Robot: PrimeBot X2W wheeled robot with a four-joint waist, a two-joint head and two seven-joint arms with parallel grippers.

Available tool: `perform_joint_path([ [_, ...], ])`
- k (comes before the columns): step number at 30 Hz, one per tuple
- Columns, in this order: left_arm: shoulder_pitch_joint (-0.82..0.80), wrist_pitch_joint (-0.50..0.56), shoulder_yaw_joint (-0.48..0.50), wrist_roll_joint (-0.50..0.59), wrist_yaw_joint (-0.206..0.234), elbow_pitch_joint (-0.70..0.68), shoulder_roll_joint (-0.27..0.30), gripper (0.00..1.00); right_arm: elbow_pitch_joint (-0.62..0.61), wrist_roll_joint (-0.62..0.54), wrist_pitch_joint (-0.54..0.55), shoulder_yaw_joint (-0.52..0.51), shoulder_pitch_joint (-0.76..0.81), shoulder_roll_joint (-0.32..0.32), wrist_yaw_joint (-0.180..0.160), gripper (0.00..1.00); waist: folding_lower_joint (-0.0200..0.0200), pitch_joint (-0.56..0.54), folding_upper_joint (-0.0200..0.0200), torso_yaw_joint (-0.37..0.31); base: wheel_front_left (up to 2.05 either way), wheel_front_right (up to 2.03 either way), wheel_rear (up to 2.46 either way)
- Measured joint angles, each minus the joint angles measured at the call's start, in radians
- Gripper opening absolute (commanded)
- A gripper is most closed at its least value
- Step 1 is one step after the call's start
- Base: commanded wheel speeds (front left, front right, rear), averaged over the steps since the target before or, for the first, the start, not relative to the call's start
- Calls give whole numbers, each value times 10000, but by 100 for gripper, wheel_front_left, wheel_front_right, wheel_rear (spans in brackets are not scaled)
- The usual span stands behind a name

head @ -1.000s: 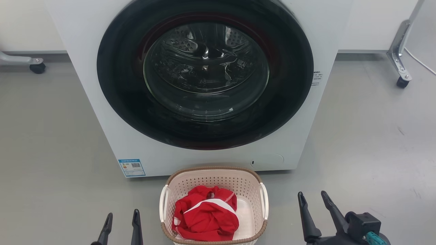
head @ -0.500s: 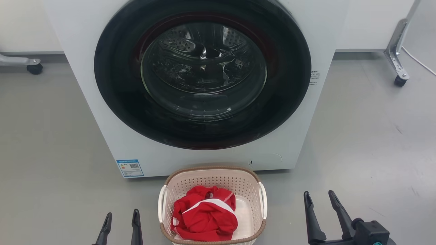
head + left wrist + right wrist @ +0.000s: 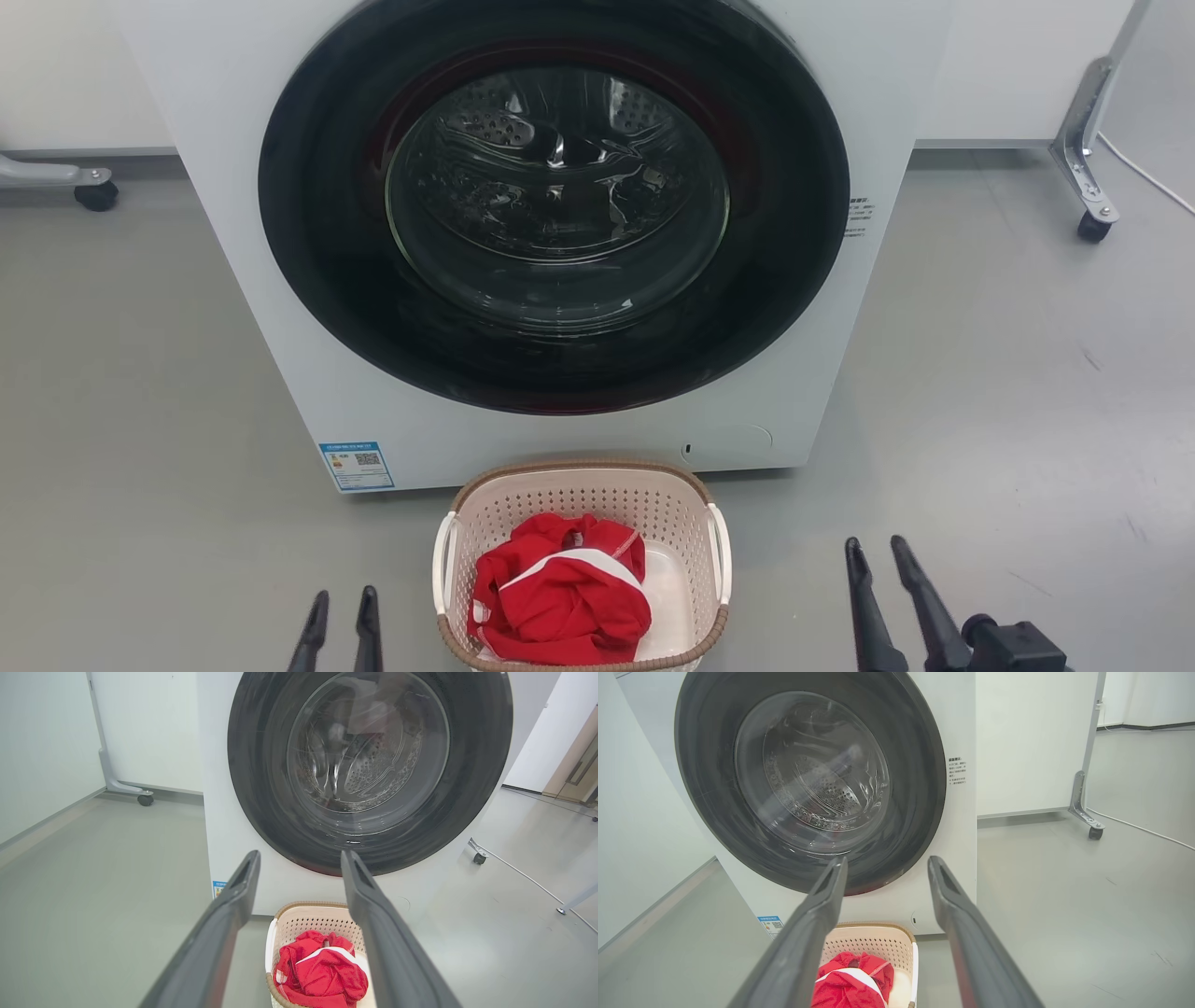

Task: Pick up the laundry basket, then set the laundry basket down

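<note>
At 6 o'clock: laundry basket (image 3: 579,495).
Left gripper (image 3: 345,594): 7 o'clock, narrow, empty.
Right gripper (image 3: 875,541): 5 o'clock, narrow, empty.

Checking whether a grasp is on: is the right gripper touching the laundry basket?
Apart. The head view shows bare floor between the right gripper and the laundry basket.

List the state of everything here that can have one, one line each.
laundry basket, upright on the floor, not gripped
red garment, crumpled inside the laundry basket
washing machine door, shut
left gripper, open, empty, left of the laundry basket, apart from it
right gripper, open, empty, right of the laundry basket, apart from it
</note>
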Motion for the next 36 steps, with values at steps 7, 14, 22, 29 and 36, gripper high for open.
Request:
perform_joint_path([
  [7, 67, 36, 8, -25, -6, 612, -42, 0, 639, 84, 75, 44, 384, 17, 17, 0, 0, 2, 0, 1, 0, 0, 0],
  [14, 40, 282, 182, -765, -184, 698, -84, 0, 679, 844, 305, -278, 337, 40, 150, 0, 0, 26, 0, 24, 0, 0, 0],
  [22, -32, 610, 458, -1847, -364, 798, -180, 0, 784, 1988, 623, -660, 302, 67, 376, 0, 0, 50, 0, 48, 0, 0, 0],
  [29, -245, 892, 698, -2677, -539, 907, -238, 0, 853, 2918, 911, -997, 100, 102, 543, 0, 0, 70, 0, 68, 0, 0, 0],
  [36, -344, 1158, 892, -3615, -708, 1049, -295, 0, 936, 3875, 1183, -1323, 74, 136, 711, 0, 0, 88, 0, 89, 0, 0, 0],
])
